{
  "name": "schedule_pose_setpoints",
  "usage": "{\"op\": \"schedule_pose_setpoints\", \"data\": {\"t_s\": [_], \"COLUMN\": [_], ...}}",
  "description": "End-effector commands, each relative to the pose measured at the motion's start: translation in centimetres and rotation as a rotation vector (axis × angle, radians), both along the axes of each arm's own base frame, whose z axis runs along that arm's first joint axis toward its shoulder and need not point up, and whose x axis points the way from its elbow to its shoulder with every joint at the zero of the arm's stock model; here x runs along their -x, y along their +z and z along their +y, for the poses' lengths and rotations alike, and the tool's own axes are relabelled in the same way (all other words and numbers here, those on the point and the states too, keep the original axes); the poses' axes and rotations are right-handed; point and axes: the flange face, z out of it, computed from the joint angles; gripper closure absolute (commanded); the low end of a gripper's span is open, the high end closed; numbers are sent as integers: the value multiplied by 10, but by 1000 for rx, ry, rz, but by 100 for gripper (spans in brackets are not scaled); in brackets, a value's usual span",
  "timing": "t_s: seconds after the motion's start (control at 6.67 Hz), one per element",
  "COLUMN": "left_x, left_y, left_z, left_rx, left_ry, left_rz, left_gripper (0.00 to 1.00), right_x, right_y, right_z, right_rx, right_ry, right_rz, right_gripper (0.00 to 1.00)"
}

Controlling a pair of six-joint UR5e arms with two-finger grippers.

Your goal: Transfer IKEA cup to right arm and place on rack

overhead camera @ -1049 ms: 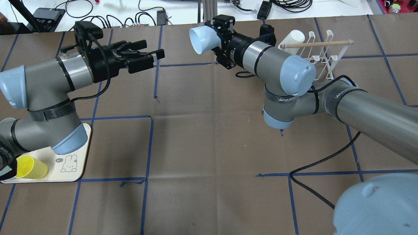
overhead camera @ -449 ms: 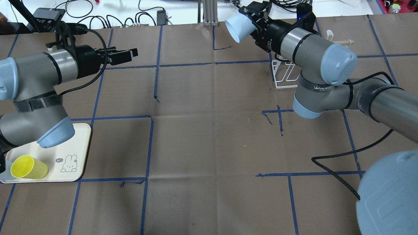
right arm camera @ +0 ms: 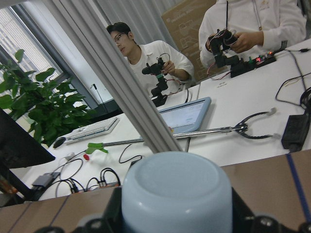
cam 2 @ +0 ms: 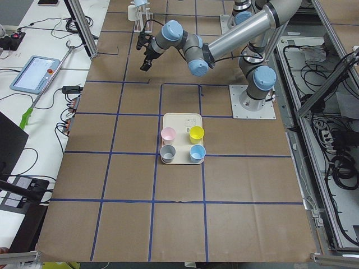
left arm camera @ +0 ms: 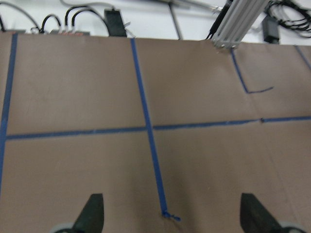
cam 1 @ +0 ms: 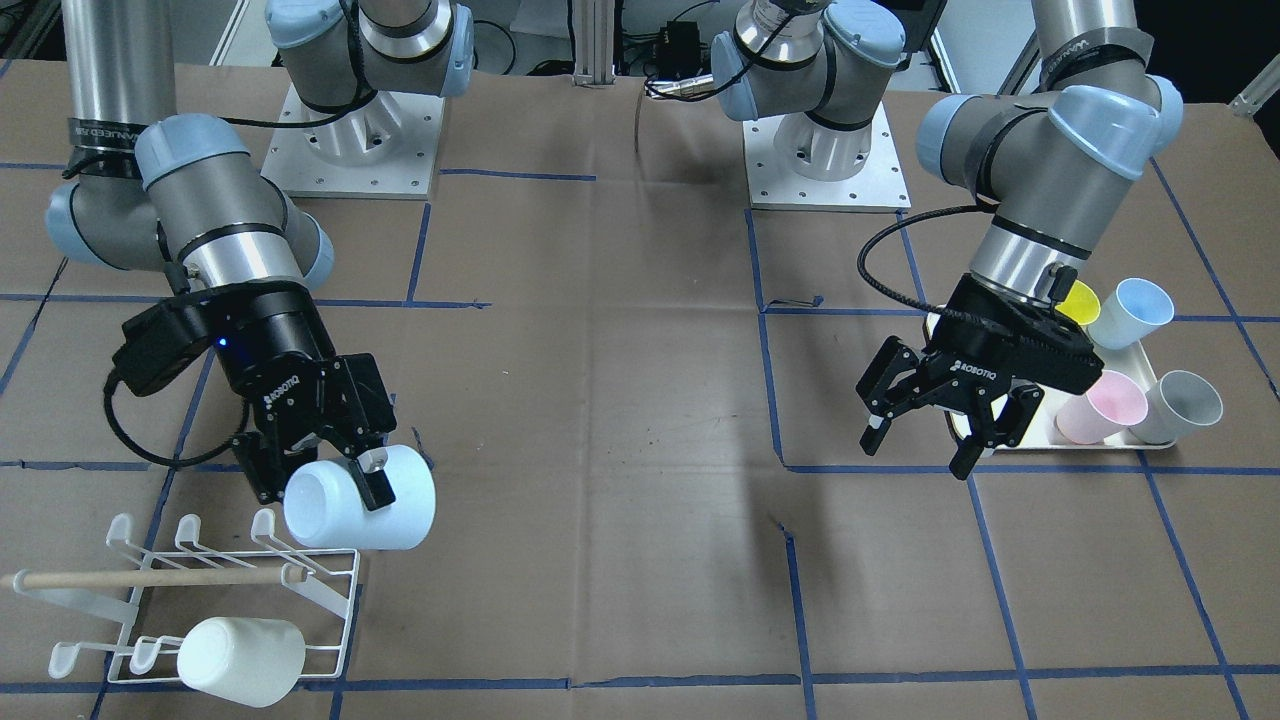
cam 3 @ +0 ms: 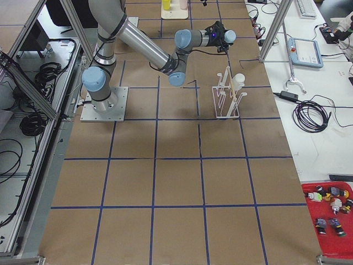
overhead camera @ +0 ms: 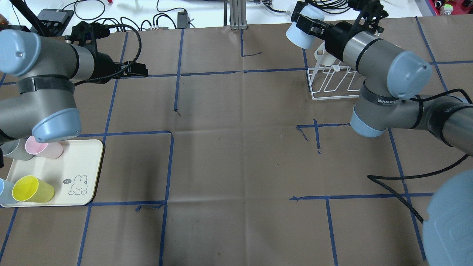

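IKEA cup, front-facing view: the right gripper is pinching it in the air, lying on its side just above the rack. One finger is crossing the cup's wall; the other is hiding behind it. The cup is showing smooth and pale bluish-white, its closed base pointing toward this view's left. The left gripper is hanging with its fingers spread, beside the cream tray.

Overhead view: the cup is sitting at the far table edge, and the right arm is covering part of the rack. The left gripper is showing edge-on, so its spread is unreadable here.

Side views: the cup is appearing too small for detail.

Left wrist view: two fingertips are standing wide apart over brown paper.

Right wrist view: the cup's rounded base is filling the lower middle, cut off by the bottom edge.
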Motion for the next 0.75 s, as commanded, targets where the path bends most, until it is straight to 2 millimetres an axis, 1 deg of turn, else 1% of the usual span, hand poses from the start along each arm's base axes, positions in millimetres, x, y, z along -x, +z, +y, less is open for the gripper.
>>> {"op": "schedule_pose_setpoints", "data": {"t_s": [0.0,0.15,0.3,0.45,0.6], "left_x": [21,26,39,59,64], "left_y": [43,59,89,114,118], "left_z": [-12,-5,4,18,31], "left_rx": [-266,-366,-396,-401,-397], "left_ry": [24,30,21,-14,-23], "left_rz": [-154,-171,-184,-194,-189], "left_gripper": [1,1,1,1,1], "right_x": [58,79,98,110,114], "right_y": [-8,-10,-17,-15,-21], "right_z": [-5,-7,-13,-23,-37], "right_rx": [-12,-7,-3,47,66], "right_ry": [-345,-381,-373,-386,-388], "right_rz": [223,301,399,433,440], "right_gripper": [87,89,91,91,91]}}
